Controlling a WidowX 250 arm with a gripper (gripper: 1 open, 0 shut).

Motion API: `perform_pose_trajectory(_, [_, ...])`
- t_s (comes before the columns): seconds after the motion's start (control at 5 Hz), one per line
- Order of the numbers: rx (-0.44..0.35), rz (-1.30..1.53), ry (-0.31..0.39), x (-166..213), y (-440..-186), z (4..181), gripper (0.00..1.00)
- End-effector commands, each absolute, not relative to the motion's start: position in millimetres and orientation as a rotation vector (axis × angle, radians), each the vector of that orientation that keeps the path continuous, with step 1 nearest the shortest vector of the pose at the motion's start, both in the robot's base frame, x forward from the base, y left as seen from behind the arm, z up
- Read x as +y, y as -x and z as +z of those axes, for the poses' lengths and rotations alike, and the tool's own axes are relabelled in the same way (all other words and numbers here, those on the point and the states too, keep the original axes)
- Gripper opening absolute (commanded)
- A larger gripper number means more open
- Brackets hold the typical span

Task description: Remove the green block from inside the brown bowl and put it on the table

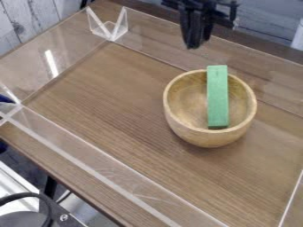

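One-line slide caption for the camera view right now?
Shut claw raised empty above the brown bowl, green block lying across its inside.
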State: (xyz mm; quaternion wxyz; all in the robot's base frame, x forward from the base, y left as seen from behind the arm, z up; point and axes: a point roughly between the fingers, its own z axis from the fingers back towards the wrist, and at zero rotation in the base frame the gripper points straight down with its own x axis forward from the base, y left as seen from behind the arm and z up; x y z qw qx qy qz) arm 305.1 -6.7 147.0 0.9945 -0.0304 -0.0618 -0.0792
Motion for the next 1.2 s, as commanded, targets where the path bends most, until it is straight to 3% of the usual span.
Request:
perform_pose_trajectory(0.0, [-0.151,-0.17,0.064,-11,-308,147.6,1.0])
perform_pose_trajectory(0.2, [-0.135,-0.182,0.069,-16,-308,136.9,1.0])
perform_pose_trajectory(0.4, [-0.133,-0.194,0.073,-20,-310,133.8,0.0])
perform_pose_trajectory(0.6, [-0.127,-0.204,0.076,-24,-311,130.0,1.0])
perform_pose_trajectory(0.8, [-0.127,-0.208,0.077,-26,-313,128.5,0.0])
perform_pose_trajectory(1.0, [-0.122,-0.214,0.078,-29,-315,125.1,1.0])
